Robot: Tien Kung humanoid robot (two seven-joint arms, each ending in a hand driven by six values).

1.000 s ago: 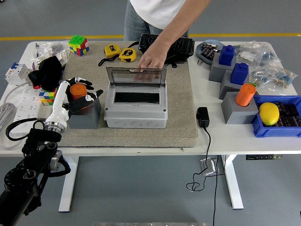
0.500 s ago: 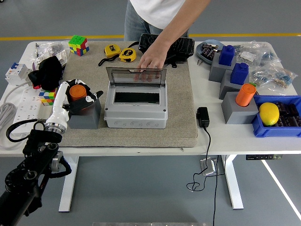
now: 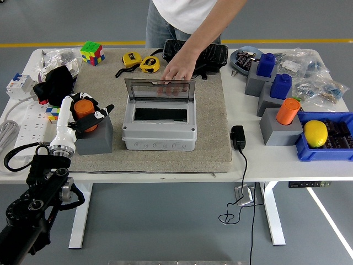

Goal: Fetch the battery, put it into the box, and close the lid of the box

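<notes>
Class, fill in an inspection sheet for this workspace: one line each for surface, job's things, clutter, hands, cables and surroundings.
Surface: white table with a beige mat in the middle.
Job's things: orange cylindrical battery standing in a grey block holder; grey plastic box on the mat, its clear lid raised and held by a person's hand.
Clutter: two colour cubes, yellow tape measures, blue and grey blocks, a second orange cylinder, yellow lemon in a blue tray.
Hands: left hand closed around the battery; right hand nothing seen.
Cables: black adapter with lead hanging off the near edge.
Surroundings: grey floor, yellow line.
</notes>
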